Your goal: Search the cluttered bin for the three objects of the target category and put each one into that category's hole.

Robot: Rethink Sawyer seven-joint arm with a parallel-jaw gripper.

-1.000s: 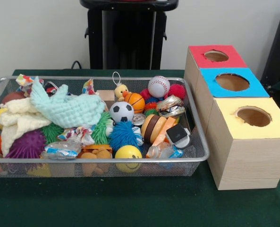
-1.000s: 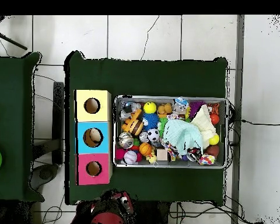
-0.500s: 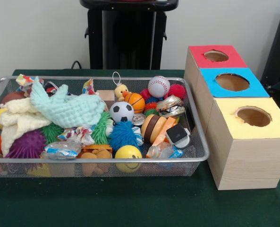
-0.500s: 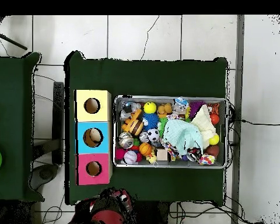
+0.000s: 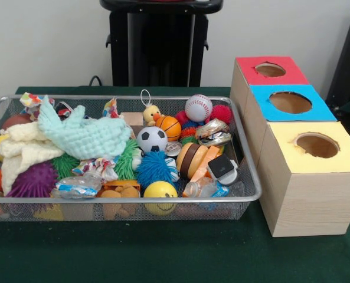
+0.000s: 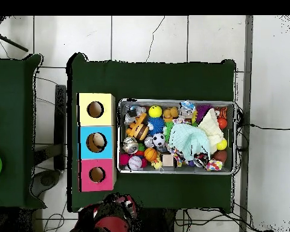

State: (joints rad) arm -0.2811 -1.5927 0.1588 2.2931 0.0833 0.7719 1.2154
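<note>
Fingers: we can't tell their state, the arm point(image 6: 111, 219) shows only as a drawn-back red-black bulk at the table's base edge. We see the wire bin point(image 5: 248, 177) full, boxes point(image 5: 307, 177) beside it; target category unclear.

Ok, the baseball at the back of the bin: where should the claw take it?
Probably from straight above, closing across the widest part of the baseball. It sits on top of the pile, upper half exposed. The basketball and a red spiky ball crowd its sides, so set the claw front to back.
</note>
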